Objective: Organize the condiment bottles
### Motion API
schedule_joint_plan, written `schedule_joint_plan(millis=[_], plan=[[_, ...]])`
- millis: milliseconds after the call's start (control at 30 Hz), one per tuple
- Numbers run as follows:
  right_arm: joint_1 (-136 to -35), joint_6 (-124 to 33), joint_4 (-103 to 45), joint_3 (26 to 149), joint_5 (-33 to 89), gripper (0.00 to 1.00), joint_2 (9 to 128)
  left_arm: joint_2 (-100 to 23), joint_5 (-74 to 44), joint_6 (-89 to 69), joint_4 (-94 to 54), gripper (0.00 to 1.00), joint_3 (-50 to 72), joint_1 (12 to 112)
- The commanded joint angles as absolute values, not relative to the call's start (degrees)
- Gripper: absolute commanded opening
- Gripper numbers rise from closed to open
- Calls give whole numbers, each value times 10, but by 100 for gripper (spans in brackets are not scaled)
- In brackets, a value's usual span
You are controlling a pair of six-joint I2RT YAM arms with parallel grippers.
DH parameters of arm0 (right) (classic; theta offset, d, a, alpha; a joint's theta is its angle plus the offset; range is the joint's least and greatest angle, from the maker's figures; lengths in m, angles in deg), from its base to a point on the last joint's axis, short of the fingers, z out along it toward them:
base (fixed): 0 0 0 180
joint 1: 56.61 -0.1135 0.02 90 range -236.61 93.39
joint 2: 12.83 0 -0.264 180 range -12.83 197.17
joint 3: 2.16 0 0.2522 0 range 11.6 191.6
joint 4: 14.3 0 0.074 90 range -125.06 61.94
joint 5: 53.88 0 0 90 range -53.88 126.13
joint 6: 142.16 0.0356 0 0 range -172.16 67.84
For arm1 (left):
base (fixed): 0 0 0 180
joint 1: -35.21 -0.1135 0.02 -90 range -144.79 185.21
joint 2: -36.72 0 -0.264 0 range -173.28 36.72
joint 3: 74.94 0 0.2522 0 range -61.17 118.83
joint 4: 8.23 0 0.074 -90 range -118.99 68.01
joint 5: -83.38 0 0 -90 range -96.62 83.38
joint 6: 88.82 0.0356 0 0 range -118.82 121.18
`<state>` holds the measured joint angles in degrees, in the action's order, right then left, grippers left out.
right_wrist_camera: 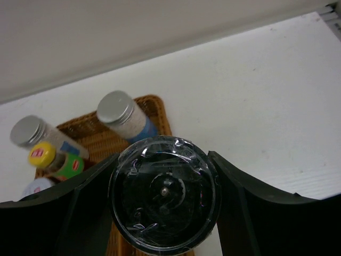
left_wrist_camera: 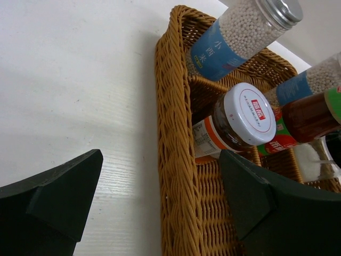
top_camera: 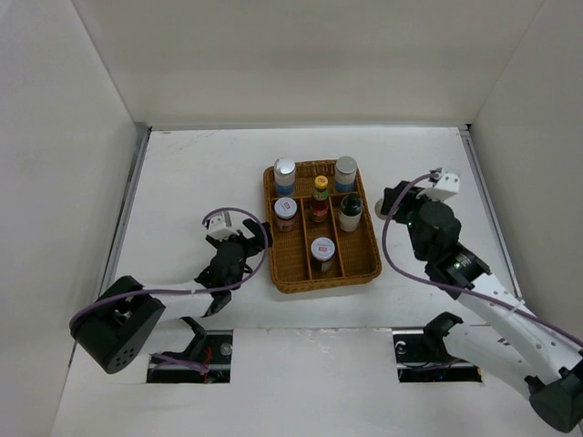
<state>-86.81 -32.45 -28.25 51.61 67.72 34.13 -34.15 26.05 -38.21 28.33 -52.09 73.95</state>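
The brown wicker tray [top_camera: 368, 264] holds several condiment bottles: two pale ones with silver caps and blue bands [top_camera: 285, 173] [top_camera: 345, 171], a yellow-capped dark sauce bottle [top_camera: 321, 195], two jars with white red-marked lids [top_camera: 285, 209] [top_camera: 322, 249], and a black-capped bottle [top_camera: 350, 208]. My right gripper [top_camera: 383, 209] is shut on a dark-topped bottle [right_wrist_camera: 165, 202] at the tray's right edge. My left gripper [top_camera: 244, 242] is open and empty; in its wrist view [left_wrist_camera: 160, 213] its jaws straddle the tray's left rim [left_wrist_camera: 173, 160], near a white-lidded jar [left_wrist_camera: 248, 114].
White walls enclose the table on the left, back and right. Two dark openings [top_camera: 191, 355] [top_camera: 428, 357] sit at the near edge by the arm bases. Bare white tabletop [top_camera: 200, 173] lies to the left of the tray and behind it.
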Motion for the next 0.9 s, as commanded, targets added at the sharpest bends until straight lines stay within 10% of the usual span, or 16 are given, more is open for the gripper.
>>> schedule_joint_plan(millis=[0, 567, 867], plan=[[-956, -298, -327, 510, 719, 54, 340, -318, 250, -387, 303, 93, -500, 737], [-1063, -232, -209, 377, 708, 57, 431, -318, 235, -383, 214, 100, -464, 724], [-1064, -239, -203, 381, 725, 100, 387, -285, 213, -382, 137, 100, -451, 723]])
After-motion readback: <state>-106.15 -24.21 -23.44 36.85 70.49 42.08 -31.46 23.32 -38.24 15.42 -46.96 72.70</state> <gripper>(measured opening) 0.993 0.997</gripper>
